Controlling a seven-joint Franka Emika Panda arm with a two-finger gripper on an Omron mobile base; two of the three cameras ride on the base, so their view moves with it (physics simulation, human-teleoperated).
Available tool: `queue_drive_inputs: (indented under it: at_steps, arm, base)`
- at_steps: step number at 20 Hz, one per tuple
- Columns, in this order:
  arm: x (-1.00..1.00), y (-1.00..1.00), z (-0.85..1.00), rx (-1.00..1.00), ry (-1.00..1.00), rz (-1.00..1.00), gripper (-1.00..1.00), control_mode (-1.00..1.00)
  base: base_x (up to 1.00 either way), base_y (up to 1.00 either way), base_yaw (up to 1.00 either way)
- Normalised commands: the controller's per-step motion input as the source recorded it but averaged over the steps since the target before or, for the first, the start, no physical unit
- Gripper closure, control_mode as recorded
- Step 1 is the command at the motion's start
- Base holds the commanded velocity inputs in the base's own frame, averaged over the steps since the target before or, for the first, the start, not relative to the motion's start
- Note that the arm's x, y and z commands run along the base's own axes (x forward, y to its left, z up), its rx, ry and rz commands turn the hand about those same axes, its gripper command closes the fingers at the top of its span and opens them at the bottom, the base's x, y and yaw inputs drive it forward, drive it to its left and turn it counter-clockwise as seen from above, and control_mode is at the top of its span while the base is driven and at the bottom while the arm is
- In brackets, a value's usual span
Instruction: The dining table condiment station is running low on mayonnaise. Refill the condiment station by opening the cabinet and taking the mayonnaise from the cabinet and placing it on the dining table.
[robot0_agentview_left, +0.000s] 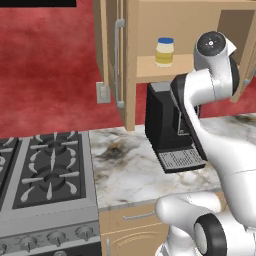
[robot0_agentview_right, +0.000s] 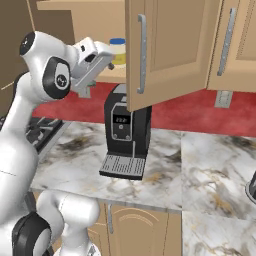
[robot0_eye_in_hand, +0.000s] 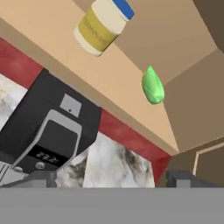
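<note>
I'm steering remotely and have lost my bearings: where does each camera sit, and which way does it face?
Left base view: behind the arm on its left, facing the open tan wooden cabinet; white arm at right.
Right base view: behind on its right, facing the cabinet's swung-out door; arm at left, open gripper.
Hand view: on the hand, rolled, aimed at the shelf; dark fingertips low.
All three show the pale-yellow, blue-lidded mayonnaise jar and the black coffee machine.

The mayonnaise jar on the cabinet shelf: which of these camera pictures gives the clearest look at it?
The hand view: the mayonnaise jar looks large, with label and blue lid plain, though the picture is rolled. The left base view shows it small but whole, upright on the cabinet shelf. In the right base view it is partly hidden behind the arm and the open door.
</note>
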Motion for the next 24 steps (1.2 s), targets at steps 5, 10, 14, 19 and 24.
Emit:
queue_drive_inputs:
  at_steps: [5, 10, 14, 19, 24]
  arm:
    - [0.67, -0.41, -0.07, 0.0, 0.02, 0.01, -1.0, -1.0]
    - [0.77, -0.38, -0.19, 0.0, 0.12, 0.04, -1.0, -1.0]
    - [0.35, -0.42, -0.06, 0.0, 0.05, 0.01, -1.0, -1.0]
    - [-0.05, -0.5, 0.0, 0.0, 0.0, 0.0, -1.0, -1.0]
    - [-0.23, -0.56, 0.0, 0.0, 0.0, 0.0, -1.0, -1.0]
  base:
    - [0.0, 0.0, 0.0]
    - [0.0, 0.0, 0.0]
    - [0.0, 0.0, 0.0]
    - [0.0, 0.0, 0.0]
    - [0.0, 0.0, 0.0]
